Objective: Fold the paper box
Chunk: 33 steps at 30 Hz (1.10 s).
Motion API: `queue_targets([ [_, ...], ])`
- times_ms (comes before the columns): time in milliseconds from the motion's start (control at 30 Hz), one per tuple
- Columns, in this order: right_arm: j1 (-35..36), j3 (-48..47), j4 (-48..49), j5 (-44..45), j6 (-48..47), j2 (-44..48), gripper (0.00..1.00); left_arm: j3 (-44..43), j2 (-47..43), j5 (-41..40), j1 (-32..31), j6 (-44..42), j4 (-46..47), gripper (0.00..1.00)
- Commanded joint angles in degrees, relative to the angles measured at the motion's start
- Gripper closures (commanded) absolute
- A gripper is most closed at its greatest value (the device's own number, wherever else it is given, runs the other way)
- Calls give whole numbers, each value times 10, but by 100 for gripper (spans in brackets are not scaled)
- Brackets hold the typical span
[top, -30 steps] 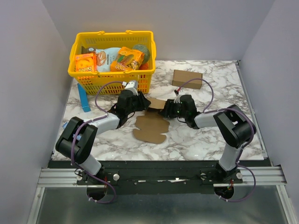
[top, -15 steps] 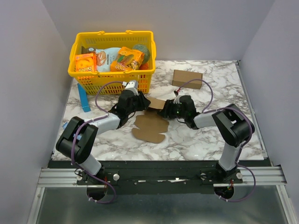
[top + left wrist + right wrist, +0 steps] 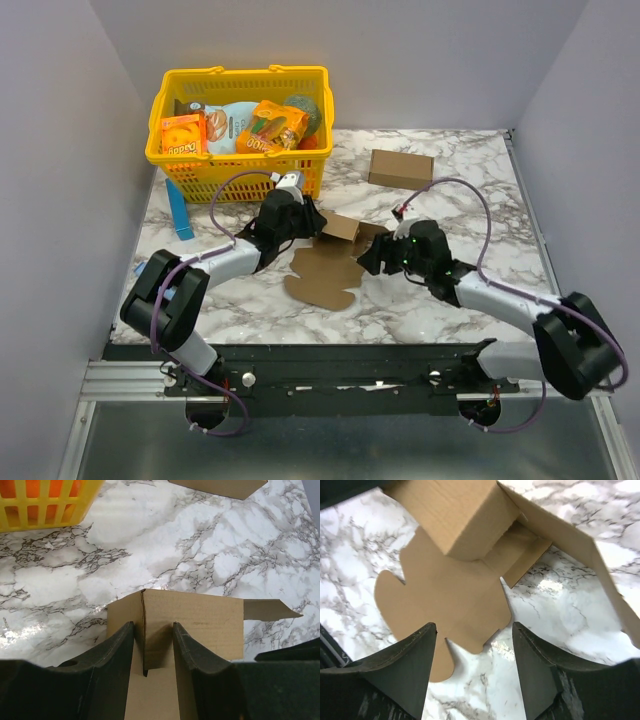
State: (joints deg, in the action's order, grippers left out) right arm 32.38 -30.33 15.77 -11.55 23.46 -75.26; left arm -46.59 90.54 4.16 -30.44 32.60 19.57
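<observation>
- The paper box (image 3: pixel 322 268) lies on the marble surface (image 3: pixel 480 200) in front of the yellow basket (image 3: pixel 240 172), towards the arm bases and a little right of the basket's middle.
- Most of the box is a flat, many-flapped brown sheet. The end nearest the basket is folded up into a raised, box-like corner (image 3: pixel 200 625).
- The left jaws sit just in front of the basket's near wall, closed to a narrow gap on an upright panel of the paper box. The cardboard is pinched between their two dark fingers (image 3: pixel 117 655).
- The right jaws hang farther from the basket than the left ones, at the right edge of the sheet. They stand wide apart and hold nothing, with the flat flaps (image 3: pixel 455 595) showing between the fingers (image 3: pixel 405 665).
- A longer closed brown carton (image 3: pixel 400 168) rests on the surface to the right of the basket, well apart from the paper box.
- A blue upright object (image 3: pixel 180 215) stands by the basket's near left corner.
- Orange snack boxes (image 3: pixel 183 133) lie inside the basket.
</observation>
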Motion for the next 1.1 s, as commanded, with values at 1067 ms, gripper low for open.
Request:
queue_targets([
  [1067,-145,-179,-228,-69,-80,-178,51,3,10,19,5,-1,-30,57],
])
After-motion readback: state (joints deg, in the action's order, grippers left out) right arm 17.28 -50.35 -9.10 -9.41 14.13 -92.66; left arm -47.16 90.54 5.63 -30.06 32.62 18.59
